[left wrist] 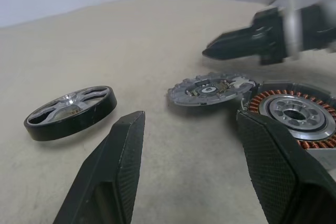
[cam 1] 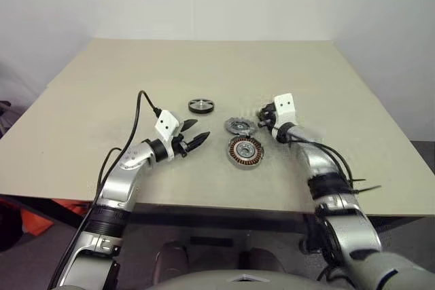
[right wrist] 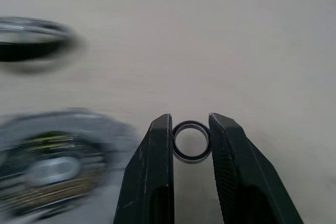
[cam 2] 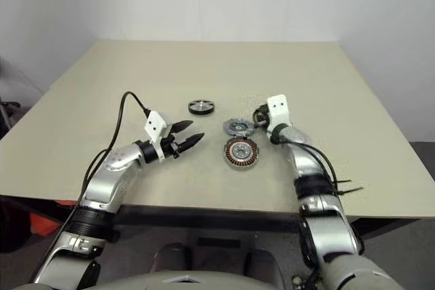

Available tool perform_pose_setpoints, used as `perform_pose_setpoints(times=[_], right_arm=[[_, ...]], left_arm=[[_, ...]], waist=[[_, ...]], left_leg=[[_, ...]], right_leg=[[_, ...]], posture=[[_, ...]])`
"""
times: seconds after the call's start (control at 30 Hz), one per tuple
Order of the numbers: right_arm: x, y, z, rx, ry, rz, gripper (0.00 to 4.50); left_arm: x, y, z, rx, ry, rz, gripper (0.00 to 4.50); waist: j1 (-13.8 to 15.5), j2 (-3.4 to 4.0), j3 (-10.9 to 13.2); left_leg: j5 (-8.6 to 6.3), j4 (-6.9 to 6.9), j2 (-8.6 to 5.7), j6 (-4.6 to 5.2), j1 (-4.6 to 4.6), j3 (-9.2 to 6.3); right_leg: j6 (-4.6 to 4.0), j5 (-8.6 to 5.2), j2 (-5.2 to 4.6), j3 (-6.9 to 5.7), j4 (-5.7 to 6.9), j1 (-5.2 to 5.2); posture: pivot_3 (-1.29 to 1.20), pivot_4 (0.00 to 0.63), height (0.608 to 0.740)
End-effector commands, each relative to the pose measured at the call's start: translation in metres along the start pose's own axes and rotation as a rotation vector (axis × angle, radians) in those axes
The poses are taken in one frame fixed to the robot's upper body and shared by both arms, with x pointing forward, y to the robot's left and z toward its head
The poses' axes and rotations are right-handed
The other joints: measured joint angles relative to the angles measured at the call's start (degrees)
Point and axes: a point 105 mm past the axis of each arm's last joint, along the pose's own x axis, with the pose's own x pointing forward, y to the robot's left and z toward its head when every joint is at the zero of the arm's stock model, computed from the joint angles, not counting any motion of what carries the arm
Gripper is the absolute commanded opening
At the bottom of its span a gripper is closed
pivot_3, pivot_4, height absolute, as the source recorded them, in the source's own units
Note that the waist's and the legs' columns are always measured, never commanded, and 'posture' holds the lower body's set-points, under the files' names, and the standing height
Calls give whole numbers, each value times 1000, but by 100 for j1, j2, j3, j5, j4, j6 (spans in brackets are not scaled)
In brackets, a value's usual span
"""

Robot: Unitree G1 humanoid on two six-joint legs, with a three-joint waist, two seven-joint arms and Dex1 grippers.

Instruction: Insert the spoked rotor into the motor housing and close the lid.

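1. My right pincer [right wrist: 190,142] hangs above the table [cam 1: 340,86] just right of the lid [cam 1: 240,125], its two black fingers pinching a small thin metal ring [right wrist: 191,141] by its outer edge.

2. My left pincer [cam 1: 196,134] hovers level, left of the parts, fingers spread and holding nothing; it points toward the motor housing [cam 1: 245,151].

3. The spoked rotor [cam 1: 201,105] lies flat by itself, farther back and to the left, apart from the other parts. By my reading the main insertion has not begun.

4. The motor housing sits nearest my edge of the table with its copper windings open to view, nothing seated in it. The lid rests just behind it, touching or overlapping its rim in the left wrist view, not closed over it.

5. Still to do, as I judge it: deal with the ring, seat the rotor in the housing, then set the lid on top.

6. The work surface is a plain beige tabletop, bare apart from these parts. Pale, featureless walls stand behind it; a patch of orange [cam 1: 30,225] shows below the table's left edge.
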Motion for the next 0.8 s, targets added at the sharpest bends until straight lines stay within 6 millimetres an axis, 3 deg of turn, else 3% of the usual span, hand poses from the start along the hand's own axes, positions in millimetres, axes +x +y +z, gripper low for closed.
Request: perform_pose_setpoints(times=[0.03,0.2,0.4,0.8], right_arm=[[-16,39,27,-154,-70,206,574],[-31,59,24,-171,-30,327,574],[-39,71,7,-166,37,376,574],[-53,66,-3,-137,66,359,574]], left_arm=[[0,1,8,20,-25,-8,2991],[2,0,7,17,-21,-12,2991],[2,0,7,20,-20,-11,2991],[0,1,3,26,-9,-3,2991]], waist=[[-18,-1,0],[-4,-2,1],[-4,-3,0],[-3,-3,0]], left_leg=[[-1,0,0,2,5,0],[-3,0,1,5,13,1],[-2,0,2,2,15,0],[-2,-2,2,3,11,-1]], right_leg=[[0,0,0,1,-1,4],[9,-5,-1,1,-1,9],[31,-18,-1,1,1,11],[5,-3,-1,2,-5,9]], posture=[[0,0,740],[0,0,740],[0,0,740],[0,0,740]])
